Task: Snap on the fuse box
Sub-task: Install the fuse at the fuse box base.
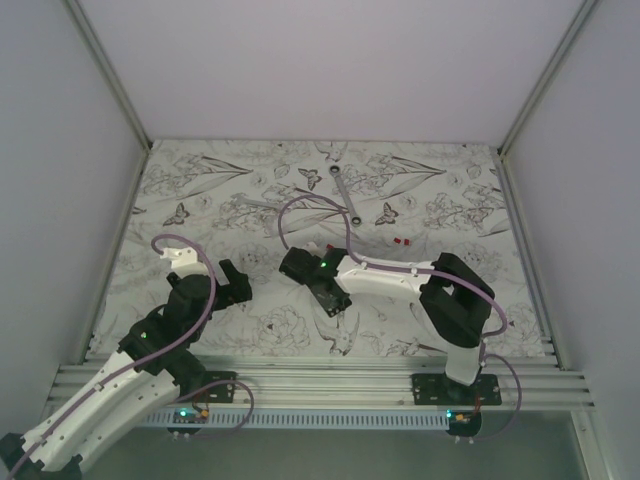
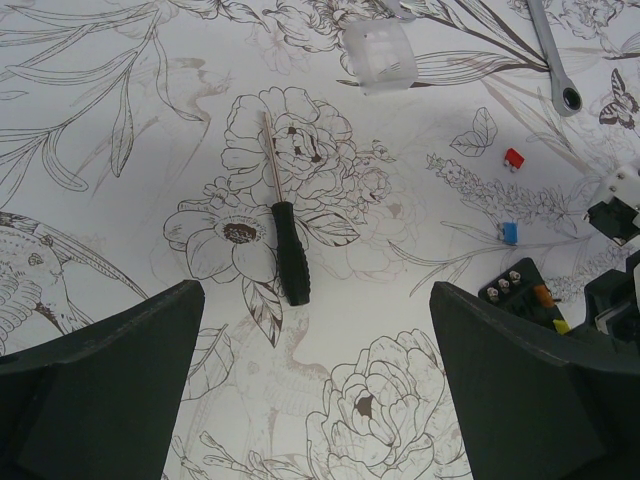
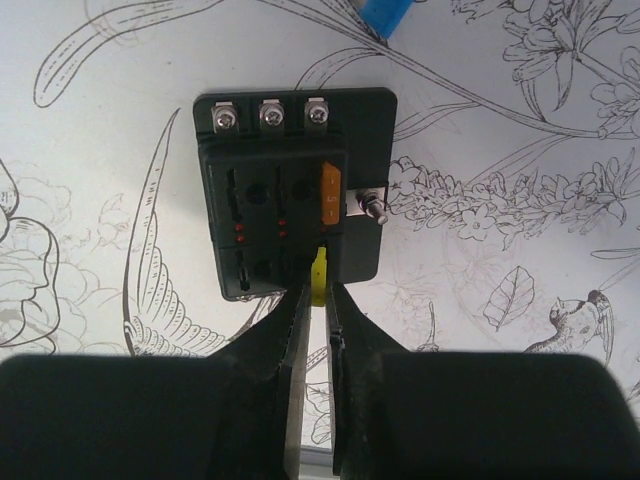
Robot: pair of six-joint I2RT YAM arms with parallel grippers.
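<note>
On the floral table [image 1: 460, 300], the fuse box [image 3: 290, 190] lies centre beneath your right gripper [image 3: 316, 300]. Its jaws flank a yellow fuse [image 3: 318, 275]; whether they pinch it, I cannot tell. Seat it squarely, pushing straight down. Your left gripper [image 2: 315, 292] gapes empty.

**Robotics laboratory test cell.** Plain white panel walls [image 1: 330, 60] in aluminium framing [image 1: 110, 70] enclose a table [image 1: 200, 190] under a flower-printed cover. Two cabled arms, left [image 1: 165, 335] and right [image 1: 385, 278], are bolted to a slotted aluminium rail [image 1: 320, 380]. A fuse box [image 3: 260, 200], screwdriver [image 2: 292, 265] and ratchet wrench [image 2: 552, 50] lie on the cover.
</note>
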